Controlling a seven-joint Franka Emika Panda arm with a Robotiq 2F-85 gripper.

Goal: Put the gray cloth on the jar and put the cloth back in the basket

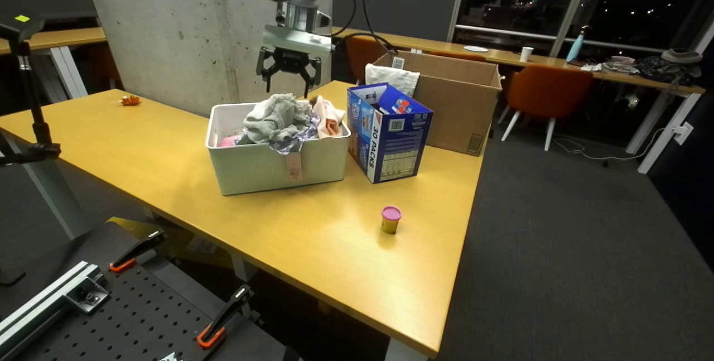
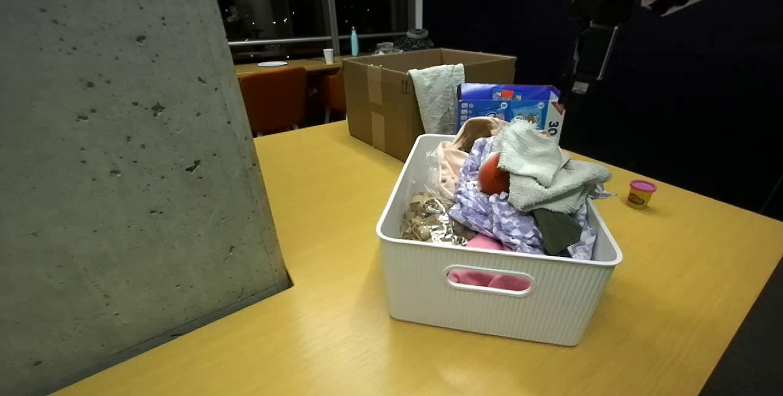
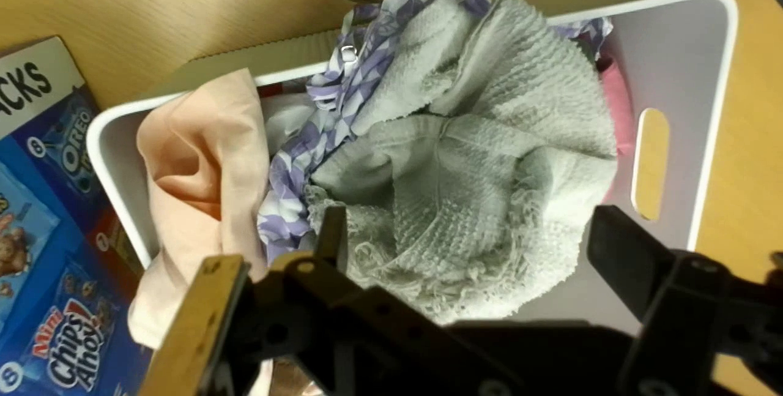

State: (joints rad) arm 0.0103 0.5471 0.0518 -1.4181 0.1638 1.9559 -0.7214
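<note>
A crumpled gray cloth [image 1: 279, 118] lies on top of the pile in the white basket [image 1: 279, 168]. It shows also in an exterior view [image 2: 544, 169] and fills the middle of the wrist view [image 3: 452, 188]. A small yellow jar [image 1: 390, 224] with a pink lid stands upright on the table, apart from the basket; it shows also in an exterior view [image 2: 640, 194] and is out of the wrist view. My gripper [image 1: 287, 92] is open and empty above the basket. In the wrist view its spread fingers [image 3: 470, 212] overlap the cloth's fringed edge.
A blue snack box [image 1: 390, 132] stands next to the basket. Behind it is a cardboard box [image 1: 454, 107] with a pale cloth [image 1: 392, 78] over its rim. The basket also holds a peach cloth [image 3: 205, 182] and purple checked cloth [image 3: 367, 78]. A concrete pillar [image 2: 134, 157] borders the table.
</note>
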